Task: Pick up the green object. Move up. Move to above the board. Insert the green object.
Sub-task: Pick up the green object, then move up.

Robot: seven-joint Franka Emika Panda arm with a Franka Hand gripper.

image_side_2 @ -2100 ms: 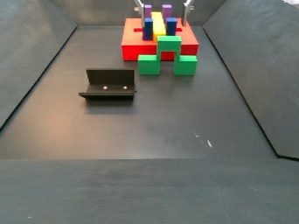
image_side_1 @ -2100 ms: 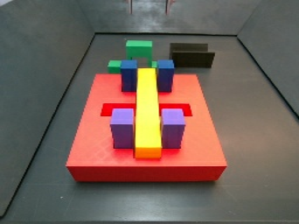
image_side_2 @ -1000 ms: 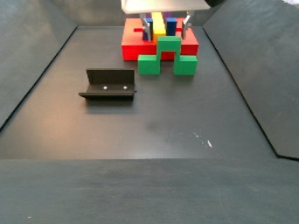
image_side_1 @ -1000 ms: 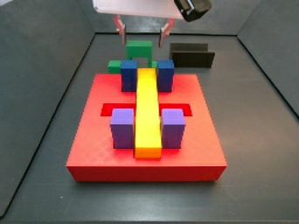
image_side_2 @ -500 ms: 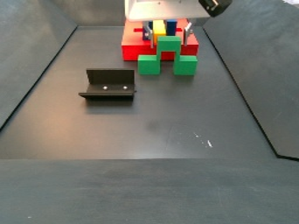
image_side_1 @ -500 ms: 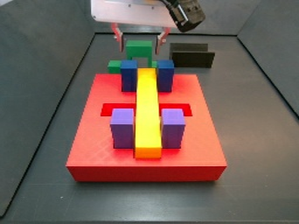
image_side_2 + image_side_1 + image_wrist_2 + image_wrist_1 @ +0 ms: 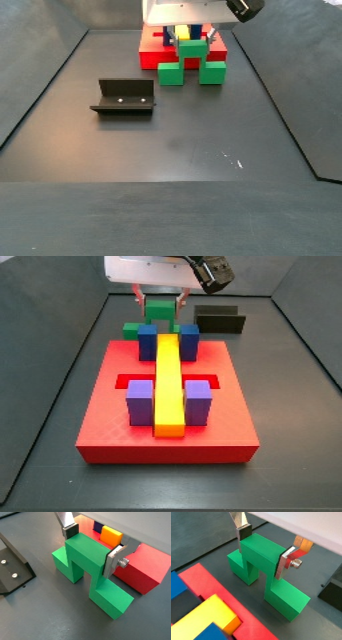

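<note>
The green object (image 7: 261, 559) is a bright green arch-like piece that stands on the dark floor just beyond the board's far edge; it also shows in a wrist view (image 7: 87, 559) and in both side views (image 7: 159, 312) (image 7: 193, 50). My gripper (image 7: 263, 551) is down over its raised middle cube, one finger on each side, and the pads lie against the cube's sides. The gripper also shows in a side view (image 7: 159, 298). The board (image 7: 167, 421) is a red slab with a yellow bar (image 7: 168, 381), blue blocks and purple blocks.
The fixture (image 7: 123, 97), a dark L-shaped bracket, stands on the floor to one side of the green object and also shows in a side view (image 7: 219, 319). Grey walls enclose the floor on all sides.
My gripper came down from above over the green object and has settled round its middle cube. The green object has not moved.
</note>
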